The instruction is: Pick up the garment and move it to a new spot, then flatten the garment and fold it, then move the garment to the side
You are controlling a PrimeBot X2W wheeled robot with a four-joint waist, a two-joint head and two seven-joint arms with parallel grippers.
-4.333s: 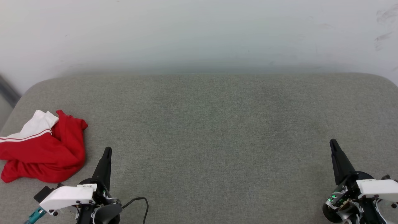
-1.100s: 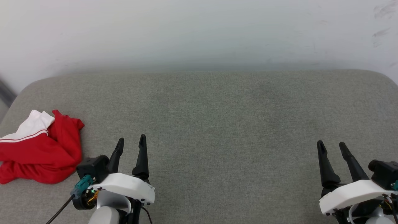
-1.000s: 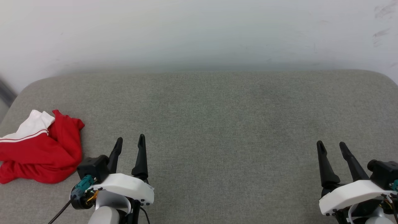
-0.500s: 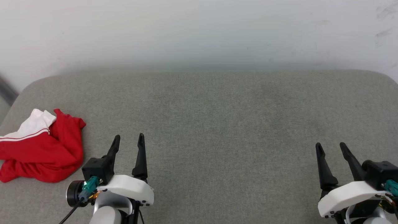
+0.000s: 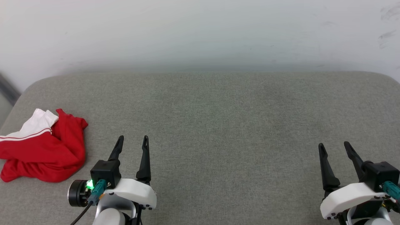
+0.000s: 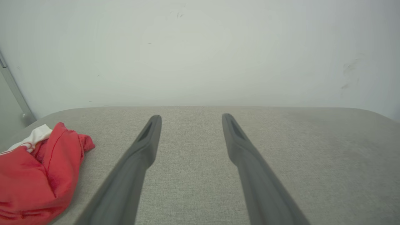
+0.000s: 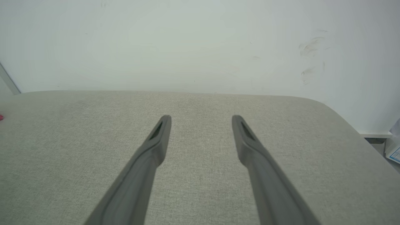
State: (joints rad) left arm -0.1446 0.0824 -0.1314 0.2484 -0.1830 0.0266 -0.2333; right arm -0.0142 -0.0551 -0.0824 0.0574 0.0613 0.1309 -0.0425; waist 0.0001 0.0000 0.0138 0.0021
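Rolled level since earlier, left gripper and right gripper gape empty; the garment runs off-frame.

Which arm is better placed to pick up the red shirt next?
Left. The left gripper, open, sits close beside the crumpled garment at the left end of the grey surface; the right gripper, also open, is far across on the opposite side.

Red, white-sleeved garment, grey cushion
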